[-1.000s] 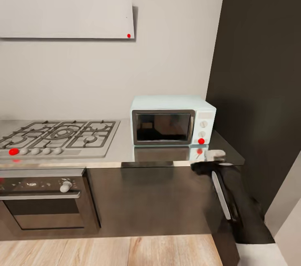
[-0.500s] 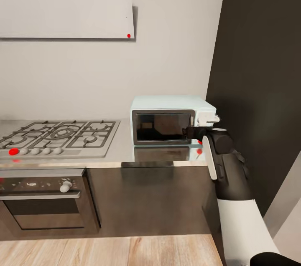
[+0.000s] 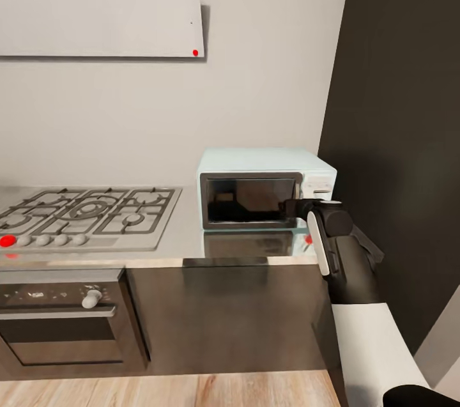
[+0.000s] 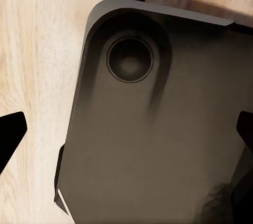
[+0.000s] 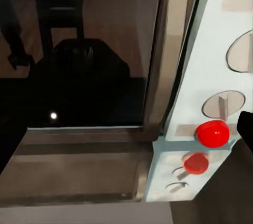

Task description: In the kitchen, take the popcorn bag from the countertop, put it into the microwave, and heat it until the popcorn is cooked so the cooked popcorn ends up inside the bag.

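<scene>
Pale blue-white microwave [image 3: 265, 188]: stands on the grey steel desk [image 3: 185, 228], door shut, just beside the dark wall panel [image 3: 396, 138]; the landmark for all below
Door handle [image 5: 174, 50]: vertical strip at the door's edge, next to the control panel
Red light [image 5: 212, 133]: low on the microwave's control panel, below the knobs; its reflection lies on the desk under it
Right claw [image 3: 295, 207]: held up at the microwave's front, at the seam between door and control panel; whether it is released or clenched I cannot tell
Left claw [image 4: 126, 124]: away from the microwave, aimed down over a dark base part above wooden floor [image 4: 37, 50]; the two dark tips stand wide apart, released, holding nothing
Gas hob [image 3: 83, 215]: on the desk, just beside the microwave, on its door-hinge side
Popcorn bag: its place cannot be told from these views
Step in hand: likely reaching for the microwave door to open it
Next move: calls for hooking the handle and swinging the door outward, clear of the arm
</scene>
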You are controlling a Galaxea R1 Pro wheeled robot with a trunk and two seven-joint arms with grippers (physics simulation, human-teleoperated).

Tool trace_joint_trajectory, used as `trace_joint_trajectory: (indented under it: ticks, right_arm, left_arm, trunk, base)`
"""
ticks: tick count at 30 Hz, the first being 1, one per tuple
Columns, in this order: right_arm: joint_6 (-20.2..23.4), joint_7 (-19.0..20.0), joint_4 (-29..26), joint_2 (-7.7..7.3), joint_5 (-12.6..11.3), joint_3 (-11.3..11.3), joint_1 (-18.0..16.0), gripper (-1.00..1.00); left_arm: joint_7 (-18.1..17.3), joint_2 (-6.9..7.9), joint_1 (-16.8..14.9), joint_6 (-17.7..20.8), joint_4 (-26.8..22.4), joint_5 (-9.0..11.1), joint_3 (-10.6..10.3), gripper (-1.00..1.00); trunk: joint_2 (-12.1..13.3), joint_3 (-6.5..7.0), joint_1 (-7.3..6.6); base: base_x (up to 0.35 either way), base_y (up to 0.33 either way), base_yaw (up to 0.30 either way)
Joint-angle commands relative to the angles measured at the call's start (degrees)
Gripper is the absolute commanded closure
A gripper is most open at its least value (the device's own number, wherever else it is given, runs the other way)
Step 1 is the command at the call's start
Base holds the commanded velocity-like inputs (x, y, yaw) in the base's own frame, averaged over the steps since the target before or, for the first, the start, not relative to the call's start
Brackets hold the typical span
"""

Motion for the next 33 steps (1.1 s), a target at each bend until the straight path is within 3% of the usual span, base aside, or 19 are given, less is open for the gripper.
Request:
trace_joint_trajectory:
  ticks: [1,20,21,23,25,26,28,30,33]
  right_arm:
    - [0.3,0.1,0.0,0.01,0.5,0.1,0.0,-1.0]
    - [0.4,0.0,0.0,-0.14,0.7,0.0,0.0,-1.0]
    - [1.5,-0.5,-0.4,-0.46,0.4,-0.3,0.0,-1.0]
    - [1.6,-1.0,-0.2,-1.07,-3.0,-0.6,0.0,-1.0]
    - [1.8,-0.9,-0.1,-1.6,-4.9,-0.6,0.0,-1.0]
    - [1.9,-1.2,0.0,-1.25,-5.5,-0.6,0.0,-1.0]
    - [2.0,-1.4,0.1,-1.44,-4.9,-0.5,0.0,-1.0]
    - [2.0,-1.4,0.2,-1.99,-6.6,-0.4,0.0,-1.0]
    - [2.1,-1.4,0.2,-2.09,-5.6,-0.4,0.0,-1.0]
  left_arm:
    - [0.0,-0.01,0.0,-0.1,0.0,0.0,0.4,-1.0]
    - [0.0,0.08,0.0,-0.1,0.0,0.1,0.4,-1.0]
    - [0.0,0.08,0.2,-0.1,-0.2,0.4,0.5,-1.0]
    - [0.0,0.03,0.2,-0.1,-0.2,0.3,0.6,-1.0]
    - [0.0,0.01,0.2,-0.1,-0.2,0.3,0.6,-1.0]
    - [0.0,0.02,0.2,-0.1,-0.2,0.3,0.6,-1.0]
    - [0.0,0.06,0.2,-0.2,-0.2,0.3,0.5,-1.0]
    - [0.0,0.07,0.2,-0.2,-0.2,0.3,0.5,-1.0]
    - [0.0,0.08,0.2,-0.2,-0.2,0.3,0.5,-1.0]
  trunk:
    - [0.0,-0.05,0.0]
    - [0.0,-0.05,0.0]
    - [0.0,-0.06,-0.01]
    - [0.0,-0.06,-0.01]
    - [0.0,-0.06,-0.01]
    - [0.0,-0.06,-0.01]
    - [0.0,-0.06,-0.01]
    - [0.0,-0.06,-0.01]
    - [0.0,-0.06,-0.01]
  base:
    - [0.01,0.0,0.0]
    - [0.197,0.0,0.0]
    - [0.0,0.0,0.0]
    - [0.0,0.0,0.0]
    - [0.0,0.0,0.0]
    - [0.0,0.0,0.0]
    - [0.0,0.0,0.0]
    - [-0.02,0.0,0.0]
    - [-0.185,0.0,0.0]
